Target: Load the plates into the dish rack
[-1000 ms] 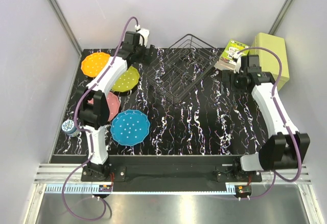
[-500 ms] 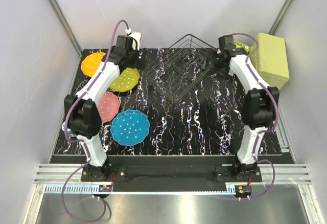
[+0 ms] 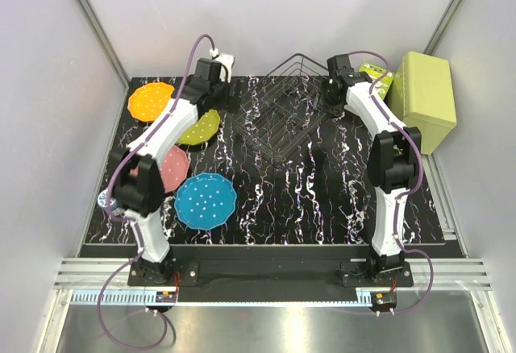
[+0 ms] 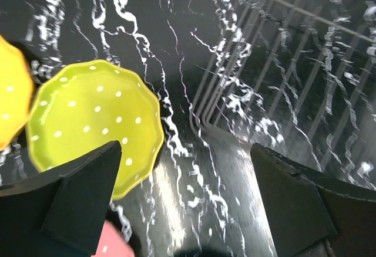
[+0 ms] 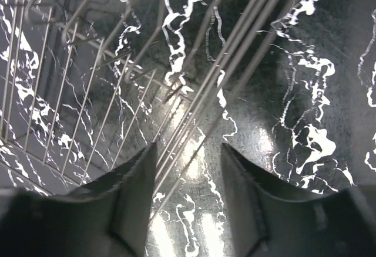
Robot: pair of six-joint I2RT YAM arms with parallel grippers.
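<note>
The black wire dish rack (image 3: 286, 111) stands at the back middle of the table. Four dotted plates lie flat on the left: orange (image 3: 151, 101), yellow-green (image 3: 199, 127), pink (image 3: 172, 168), blue (image 3: 205, 201). My left gripper (image 3: 223, 93) is open and empty, between the yellow-green plate (image 4: 94, 122) and the rack's left side (image 4: 282, 63); its view also shows the orange plate's edge (image 4: 12, 93) and the pink plate's edge (image 4: 111, 242). My right gripper (image 3: 332, 95) is closing at the rack's right edge; the rack's rim wires (image 5: 200, 128) run between its fingers (image 5: 129, 198).
A light green box (image 3: 421, 95) stands at the back right with a printed packet (image 3: 376, 75) beside it. A small dotted cup (image 3: 106, 200) sits at the table's left edge. The left arm's links reach over the pink and yellow-green plates.
My right gripper has swung left from beside the green box to the rack's right edge. My left gripper has shifted a little left and then back right, toward the rack's left side.
</note>
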